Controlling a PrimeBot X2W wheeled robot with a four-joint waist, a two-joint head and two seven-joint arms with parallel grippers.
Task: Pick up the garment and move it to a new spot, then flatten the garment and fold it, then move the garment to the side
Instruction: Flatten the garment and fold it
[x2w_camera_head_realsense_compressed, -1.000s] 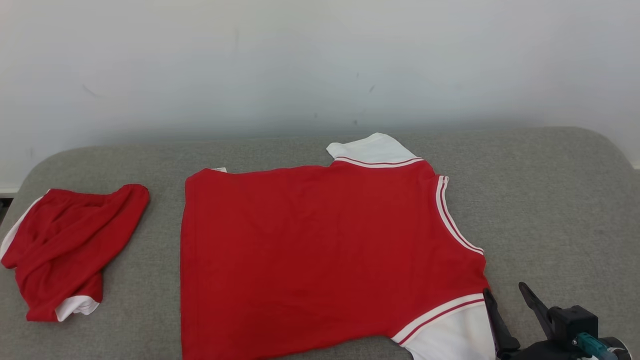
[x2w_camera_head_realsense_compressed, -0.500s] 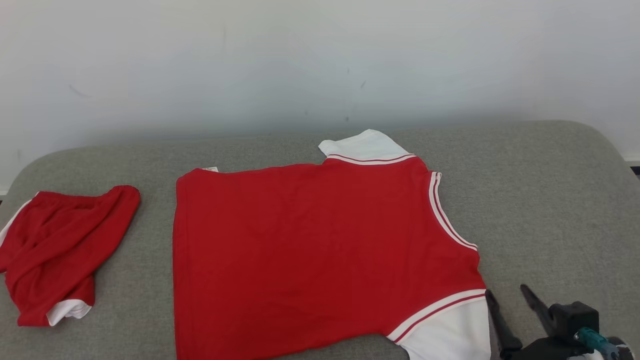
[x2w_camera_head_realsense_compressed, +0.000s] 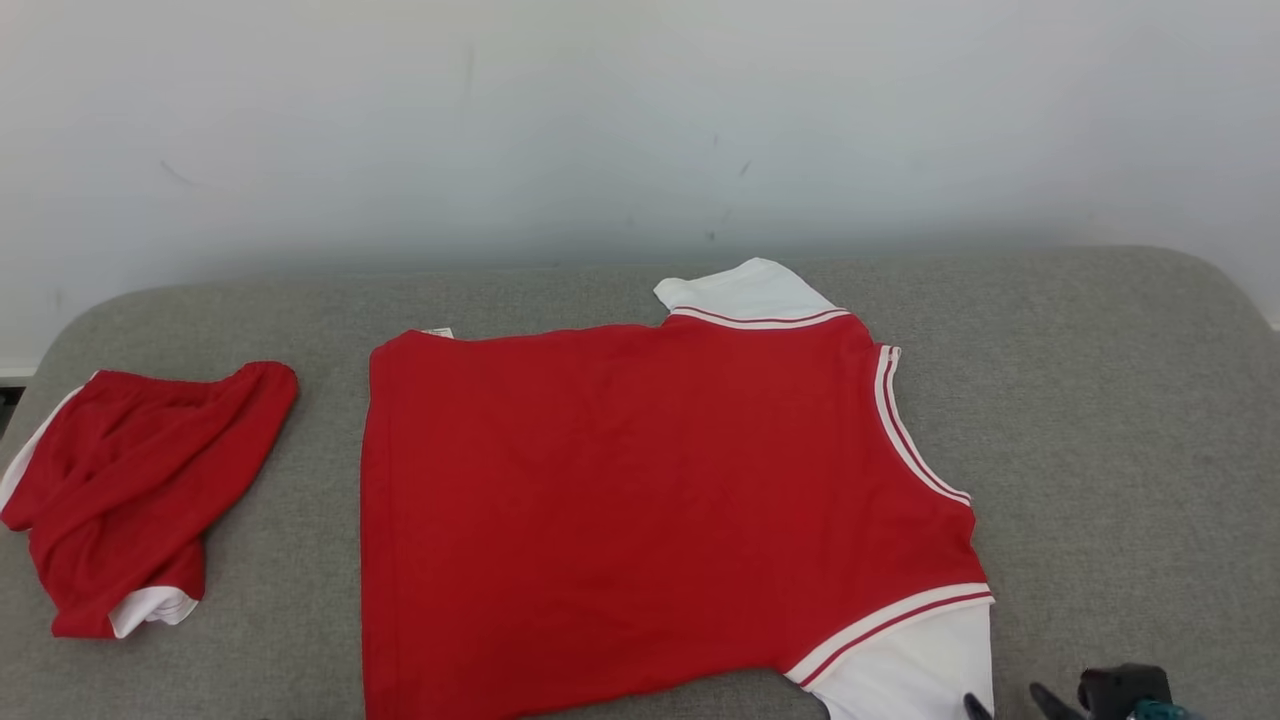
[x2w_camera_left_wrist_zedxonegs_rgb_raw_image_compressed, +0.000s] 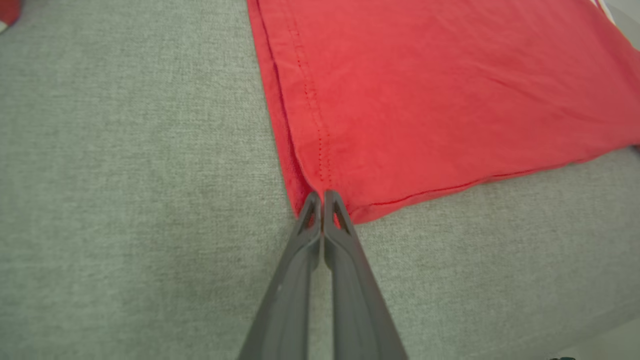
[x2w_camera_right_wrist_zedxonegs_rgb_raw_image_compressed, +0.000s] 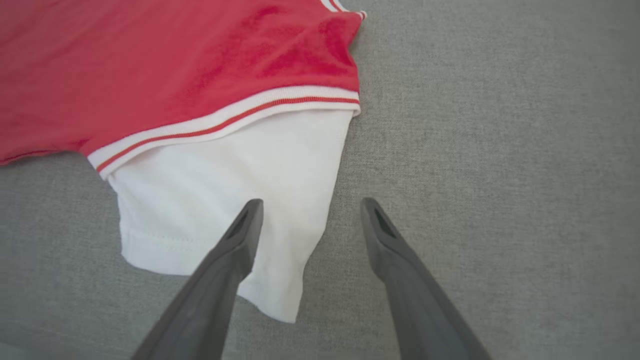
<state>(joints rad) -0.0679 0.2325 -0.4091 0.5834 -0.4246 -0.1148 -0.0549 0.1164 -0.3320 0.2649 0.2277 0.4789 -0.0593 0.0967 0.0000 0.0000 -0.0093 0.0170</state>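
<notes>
Clothes lie on a grey worktop (x2w_camera_head_realsense_compressed: 1100, 400) in the head view. The red shirt (x2w_camera_head_realsense_compressed: 640, 500) is spread flat in the middle, with its neck to the right and its bottom edge to the left. A smaller red bundle (x2w_camera_head_realsense_compressed: 140, 490) sits well apart near the left end. The right fingers (x2w_camera_head_realsense_compressed: 1052, 704) peek up at the bottom edge, just beside the shirt's near white sleeve (x2w_camera_head_realsense_compressed: 920, 660). A second ago they stood higher in this view, so they have pulled back a bit. The shirt has not moved. In the left wrist view, the left fingers (x2w_camera_left_wrist_zedxonegs_rgb_raw_image_compressed: 300, 280) are pressed tight together, with their tips right on the shirt's near bottom corner. A second ago they were wide open, so they have just snapped shut, and they look to be pinching that corner. In the right wrist view, the right fingers are spread wide and hold nothing. One tip is over the white sleeve and the other is over bare grey cloth. I think the shirt is flat now and the folding is starting. The left side has its hold but the right side does not yet. The right fingers likely need to close on the sleeve next, or the shirt could bunch when only one corner lifts.
</notes>
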